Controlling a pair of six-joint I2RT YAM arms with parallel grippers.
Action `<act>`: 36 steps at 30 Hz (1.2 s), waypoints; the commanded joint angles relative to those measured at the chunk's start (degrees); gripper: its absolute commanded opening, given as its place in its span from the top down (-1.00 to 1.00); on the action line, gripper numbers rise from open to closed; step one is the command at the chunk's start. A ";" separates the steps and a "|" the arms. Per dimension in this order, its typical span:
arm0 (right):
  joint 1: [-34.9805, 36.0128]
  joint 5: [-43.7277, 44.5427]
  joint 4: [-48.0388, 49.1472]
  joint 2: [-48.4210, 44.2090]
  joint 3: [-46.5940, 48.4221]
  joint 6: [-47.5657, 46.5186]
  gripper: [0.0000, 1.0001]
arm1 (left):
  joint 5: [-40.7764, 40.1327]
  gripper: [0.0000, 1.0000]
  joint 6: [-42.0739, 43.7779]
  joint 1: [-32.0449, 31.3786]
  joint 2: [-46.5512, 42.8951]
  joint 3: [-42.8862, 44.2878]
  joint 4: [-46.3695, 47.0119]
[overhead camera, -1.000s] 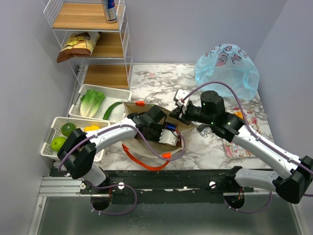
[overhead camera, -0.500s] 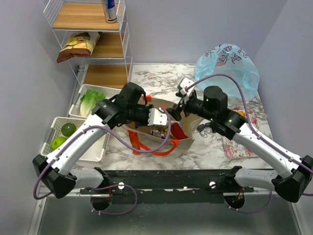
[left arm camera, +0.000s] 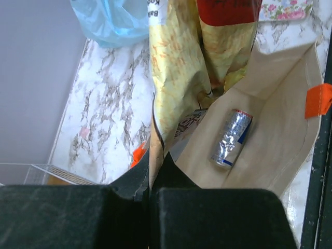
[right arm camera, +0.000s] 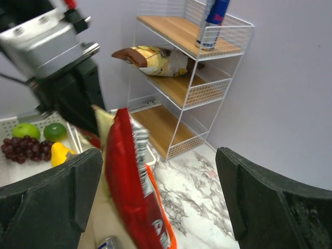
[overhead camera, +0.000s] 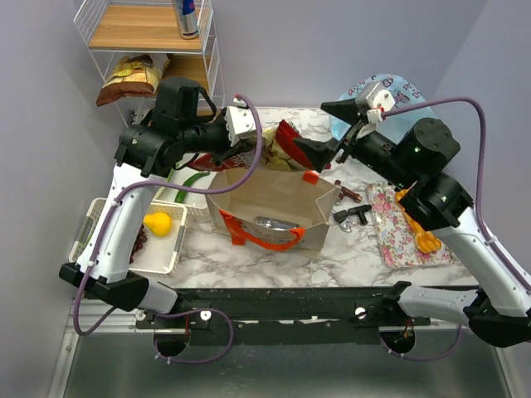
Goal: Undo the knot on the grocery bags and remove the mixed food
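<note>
- While the left pincer [left arm camera: 155, 172] is clamped tight on the upper edge of a snack packet [left arm camera: 176, 67], it holds the packet high over the tote [overhead camera: 274, 199]. That height looks chosen so the crinkly bag clears the canvas walls.
- The right pincer [overhead camera: 309, 124] stands spread wide and grips nothing. Its fingers sit just beside the packet's far side, probably to leave the carrying to the left arm.
- The tote stands upright at the middle of the table, toward the near edge. Its mouth gapes and its orange handles [overhead camera: 265, 245] hang down the front.
- A can [left arm camera: 231, 137] lies on its side on the tote's floor, so this bag is not yet emptied.
- The blue bag [overhead camera: 398, 108] sits bunched at the far right corner. I cannot tell whether its knot is undone.
- Baskets [overhead camera: 162, 253] along the left edge hold a cucumber [overhead camera: 195, 178], a yellow fruit [overhead camera: 158, 222] and grapes [overhead camera: 137, 242].
- The shelf [overhead camera: 124, 29] at the far left corner carries a second packet [overhead camera: 129, 79] and a second can [overhead camera: 187, 16].
- Food seems sorted by kind, so the held packet likely belongs on the shelf.
- Tools [overhead camera: 353, 214] lie just right of the tote, beside a floral mat [overhead camera: 398, 228] bearing an orange fruit [overhead camera: 425, 239].
</note>
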 commanded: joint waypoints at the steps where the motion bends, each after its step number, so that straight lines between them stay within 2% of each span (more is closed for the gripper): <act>1: -0.10 -9.62 -9.75 -0.42 1.61 -4.22 -0.96 | 5.46 1.00 -2.77 0.62 2.78 9.31 -1.37; 4: -0.07 -13.12 -12.95 -0.11 -1.16 -9.03 -0.96 | 8.87 1.00 -1.12 0.52 4.55 14.69 -3.54; 7: -0.08 -9.19 -10.32 -0.48 -5.31 -12.86 -0.97 | 10.82 1.00 2.23 0.53 5.76 18.54 -7.22; 11: -0.13 -6.41 -8.52 -0.18 -5.92 -13.62 -0.98 | 11.91 1.00 5.50 0.45 5.40 19.33 -9.80; 15: -0.13 -10.68 -8.76 1.05 -3.90 -10.93 -0.99 | 8.95 1.00 0.36 0.22 5.84 19.58 -6.32; 18: -0.08 -14.24 -8.83 1.74 -3.33 -8.93 -1.00 | 7.14 1.00 -4.10 0.18 8.02 23.05 -6.10; 21: 0.02 -13.92 -7.25 2.69 -3.94 -8.46 -1.00 | 7.41 1.00 -10.53 0.10 10.54 27.24 -6.74; 25: 0.06 -9.72 -2.88 4.38 -3.57 -7.25 -0.97 | 8.88 1.00 -15.95 -0.04 10.46 26.52 -6.62; 26: 0.09 -8.22 -1.49 4.63 -3.55 -6.85 -0.75 | 8.92 1.00 -16.75 -0.08 10.16 25.94 -6.64; 27: 0.08 -6.50 0.00 4.91 -3.60 -6.53 -0.44 | 9.01 1.00 -17.34 -0.08 9.69 24.91 -6.67; 29: 0.10 -4.59 1.32 5.25 -2.80 -5.94 0.40 | 8.57 1.00 -18.69 0.27 8.29 22.46 -6.14; 30: 0.06 -3.83 1.73 5.38 -2.34 -5.37 0.93 | 8.49 1.00 -20.76 0.84 7.47 21.01 -5.54; 31: 0.05 -1.93 2.39 5.45 -2.16 -4.18 0.98 | 9.22 1.00 -22.79 2.02 6.99 20.11 -4.89; 34: -0.14 2.31 2.41 6.30 -0.52 -0.07 0.99 | 12.49 1.00 -29.14 5.48 5.69 17.16 -4.47; 36: -0.50 3.30 2.35 6.78 0.52 2.95 0.99 | 9.76 1.00 -31.38 6.24 3.85 14.33 -2.71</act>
